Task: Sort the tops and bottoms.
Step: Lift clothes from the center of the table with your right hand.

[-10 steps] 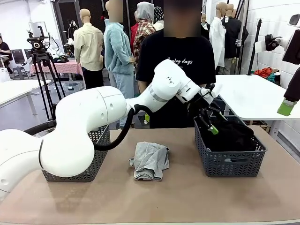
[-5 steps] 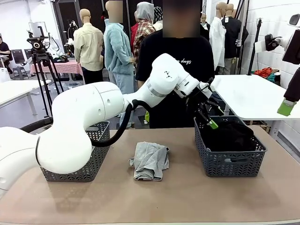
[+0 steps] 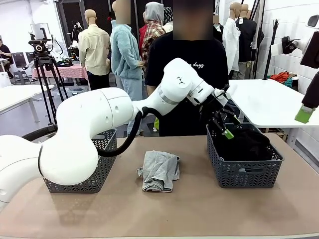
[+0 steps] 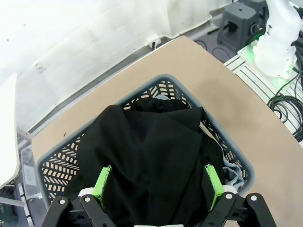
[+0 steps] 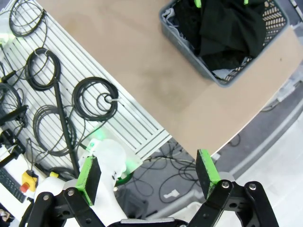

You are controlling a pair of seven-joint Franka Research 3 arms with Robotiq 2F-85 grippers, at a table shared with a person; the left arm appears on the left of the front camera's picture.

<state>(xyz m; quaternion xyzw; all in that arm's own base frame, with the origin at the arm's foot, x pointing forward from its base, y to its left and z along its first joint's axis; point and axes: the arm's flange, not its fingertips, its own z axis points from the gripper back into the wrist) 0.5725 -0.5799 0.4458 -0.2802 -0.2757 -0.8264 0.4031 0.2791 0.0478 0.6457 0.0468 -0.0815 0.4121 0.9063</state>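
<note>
Black garment (image 4: 156, 156): heaped in the grey basket (image 3: 249, 172) at table right.
Grey garment (image 3: 159, 171): crumpled on the table (image 3: 199, 209), between the two baskets.
Left gripper (image 4: 158, 182): spread wide above the black garment, holding nothing.
Right gripper (image 5: 147, 171): fully spread, empty, high off the table's edge.

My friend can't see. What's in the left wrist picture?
The left gripper, jaws open, hovers over a black garment piled in a grey basket on a brown table.
</note>
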